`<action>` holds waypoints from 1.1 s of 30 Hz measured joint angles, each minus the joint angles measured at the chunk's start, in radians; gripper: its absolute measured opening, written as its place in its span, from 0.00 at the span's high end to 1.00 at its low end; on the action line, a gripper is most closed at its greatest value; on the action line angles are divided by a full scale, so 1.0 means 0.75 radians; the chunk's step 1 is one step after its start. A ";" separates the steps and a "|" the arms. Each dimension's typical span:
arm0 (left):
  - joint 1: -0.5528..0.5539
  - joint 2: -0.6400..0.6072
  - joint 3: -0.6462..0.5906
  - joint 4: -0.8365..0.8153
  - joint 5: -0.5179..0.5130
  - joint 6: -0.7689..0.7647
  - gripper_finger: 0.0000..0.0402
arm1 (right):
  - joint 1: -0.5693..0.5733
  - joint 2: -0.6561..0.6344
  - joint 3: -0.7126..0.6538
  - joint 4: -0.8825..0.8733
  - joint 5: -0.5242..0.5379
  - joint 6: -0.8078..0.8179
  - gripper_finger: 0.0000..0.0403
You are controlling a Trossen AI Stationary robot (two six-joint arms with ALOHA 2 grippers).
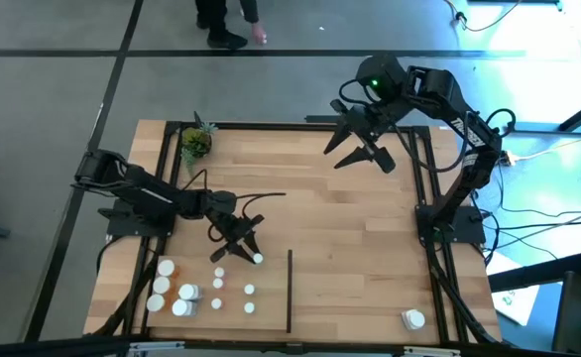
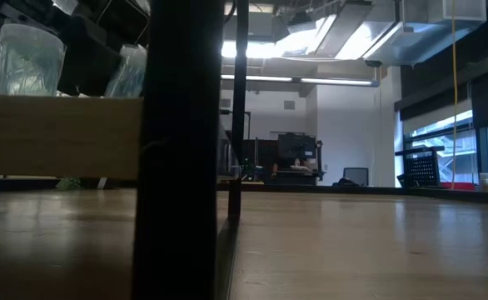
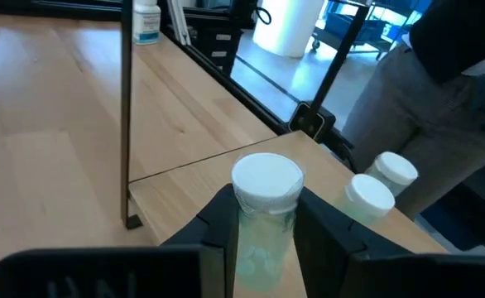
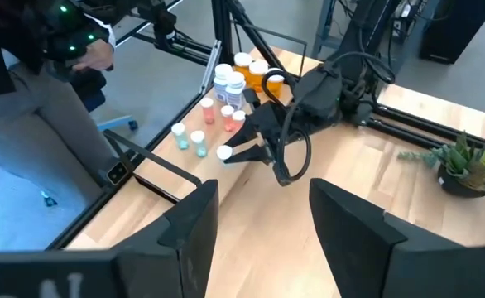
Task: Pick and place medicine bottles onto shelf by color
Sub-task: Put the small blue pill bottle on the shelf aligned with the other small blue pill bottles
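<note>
the pale wood table (image 1: 350,248) sits on grey floor, a person (image 1: 226,20) standing beyond. the left end effector (image 1: 249,250) pinches a white-capped bottle (image 3: 263,207) near the clustered bottles (image 1: 186,293); the right end effector (image 1: 365,151) hangs spread.

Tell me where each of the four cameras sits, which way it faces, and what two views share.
High: overhead, straight down on the shelf; both arms show.
Low: at board height, looking level into the room; a black post blocks much.
Left wrist: behind the left gripper, shut on a white-capped bottle.
Right wrist: behind the open right gripper, facing the left arm.
Shared: the potted plant shows in high and right wrist views.
</note>
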 joint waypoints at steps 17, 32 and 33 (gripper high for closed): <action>-0.016 -0.001 0.000 0.007 -0.006 -0.032 0.80 | 0.000 0.000 0.000 0.018 0.003 0.001 0.52; -0.081 -0.001 0.000 0.008 -0.119 0.239 0.80 | 0.000 0.000 0.000 0.018 0.002 0.001 0.52; -0.082 -0.001 0.000 0.007 -0.115 0.239 0.80 | 0.000 0.000 0.000 0.018 0.002 0.001 0.52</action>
